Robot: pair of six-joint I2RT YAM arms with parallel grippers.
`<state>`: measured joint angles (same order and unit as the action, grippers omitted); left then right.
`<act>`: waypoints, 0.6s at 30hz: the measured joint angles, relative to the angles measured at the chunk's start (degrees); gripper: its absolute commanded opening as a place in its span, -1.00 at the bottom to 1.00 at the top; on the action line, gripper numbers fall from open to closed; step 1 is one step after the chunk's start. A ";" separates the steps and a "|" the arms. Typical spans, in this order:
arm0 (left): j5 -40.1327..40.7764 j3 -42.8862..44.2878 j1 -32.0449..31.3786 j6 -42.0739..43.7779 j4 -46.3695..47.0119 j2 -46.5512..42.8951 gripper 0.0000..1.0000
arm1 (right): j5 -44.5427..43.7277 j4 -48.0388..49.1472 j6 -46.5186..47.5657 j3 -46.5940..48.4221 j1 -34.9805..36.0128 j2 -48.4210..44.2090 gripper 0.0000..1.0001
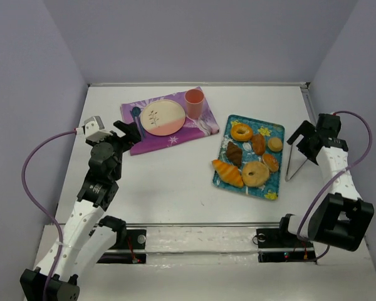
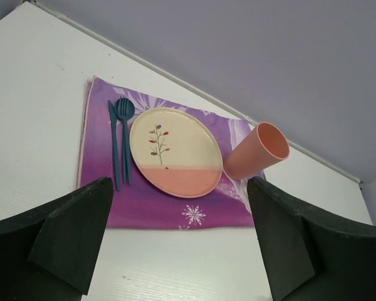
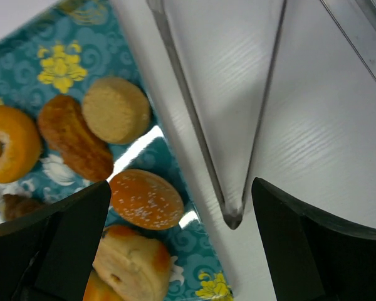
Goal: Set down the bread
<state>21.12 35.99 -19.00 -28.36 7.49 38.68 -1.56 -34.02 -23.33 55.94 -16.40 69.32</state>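
A: Crowding is posing the risk: the bread [image 1: 258, 144] is lying in the tray [image 1: 266, 185] just beside a round bun [image 1: 275, 143] and a ring bread [image 1: 234, 132], so the right end effector [image 1: 302, 143] may be nudging a neighbour.
B: Agreed. Both are gaping wide, holding nothing; the left end effector [image 2: 178, 241] is hovering near the plate [image 2: 175, 150], which is sitting bare.

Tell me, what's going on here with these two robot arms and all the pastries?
Nothing is being held yet. The right arm's fingers hang open beside the tray of pastries, close to the metal tongs lying on the table. The small brown bread to be placed sits on the tray. The left arm's fingers are open too, facing an empty plate on a purple mat.
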 measured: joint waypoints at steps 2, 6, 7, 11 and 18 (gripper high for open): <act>0.13 -0.50 0.00 0.68 0.33 0.33 0.98 | -1.07 -0.52 0.28 -0.72 -0.50 3.43 1.00; 0.74 -0.61 0.00 1.44 0.46 1.77 0.98 | -3.76 -0.66 0.44 -1.22 -0.68 7.67 1.00; 0.87 -0.61 0.00 1.55 0.46 2.16 0.98 | -4.44 -0.68 0.44 -1.25 -0.70 8.48 1.00; 1.70 -0.61 0.00 2.16 0.44 3.85 0.98 | -6.97 -0.57 0.52 -1.25 -1.27 12.74 1.00; 2.93 -0.61 0.00 2.43 0.55 4.26 0.98 | -6.69 1.62 2.91 -1.01 -1.68 22.12 0.99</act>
<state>24.05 35.38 -19.00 -25.93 8.03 42.94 -8.25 -32.40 -20.43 54.94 -18.09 91.44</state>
